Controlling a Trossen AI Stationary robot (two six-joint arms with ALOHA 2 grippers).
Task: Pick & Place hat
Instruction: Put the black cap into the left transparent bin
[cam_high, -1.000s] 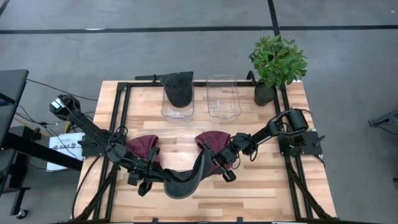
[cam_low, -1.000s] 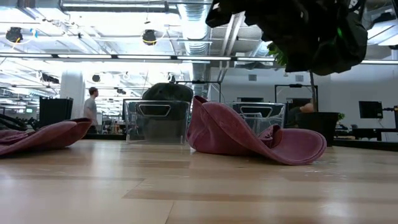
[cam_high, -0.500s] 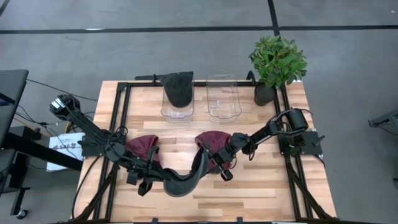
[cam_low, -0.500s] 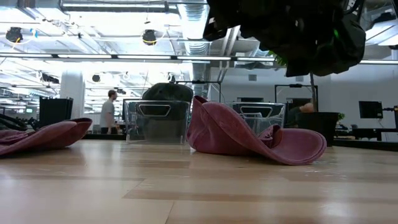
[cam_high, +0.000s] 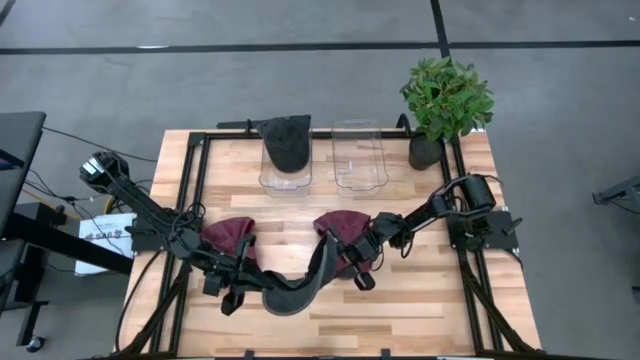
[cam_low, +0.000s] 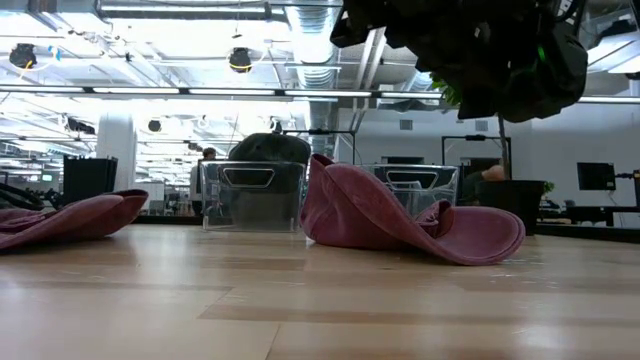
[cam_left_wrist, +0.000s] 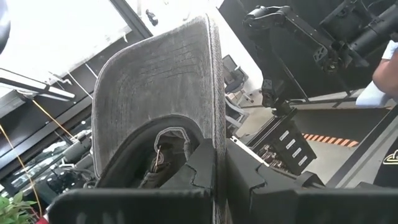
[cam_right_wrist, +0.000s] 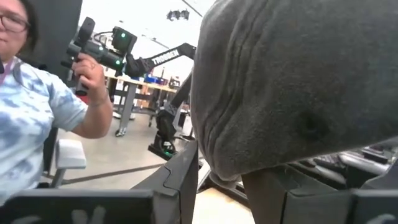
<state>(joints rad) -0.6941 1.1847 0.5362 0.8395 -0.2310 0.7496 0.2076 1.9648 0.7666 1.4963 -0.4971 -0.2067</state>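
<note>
You have the dark grey hat (cam_high: 300, 285) held off the table between both arms, near the front edge: your left gripper (cam_high: 243, 281) is clamped tight on its brim (cam_left_wrist: 163, 106), and your right gripper (cam_high: 348, 262) is part open at the crown (cam_right_wrist: 292, 87), not yet closed on it. Two maroon hats (cam_high: 232, 236) (cam_low: 400, 215) lie on the wooden table (cam_high: 420, 300), and another dark hat (cam_high: 286, 142) sits in the left clear bin (cam_high: 270, 180).

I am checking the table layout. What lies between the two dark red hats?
In the high view, bare wood lies between the left dark red hat and the right dark red hat.
</note>
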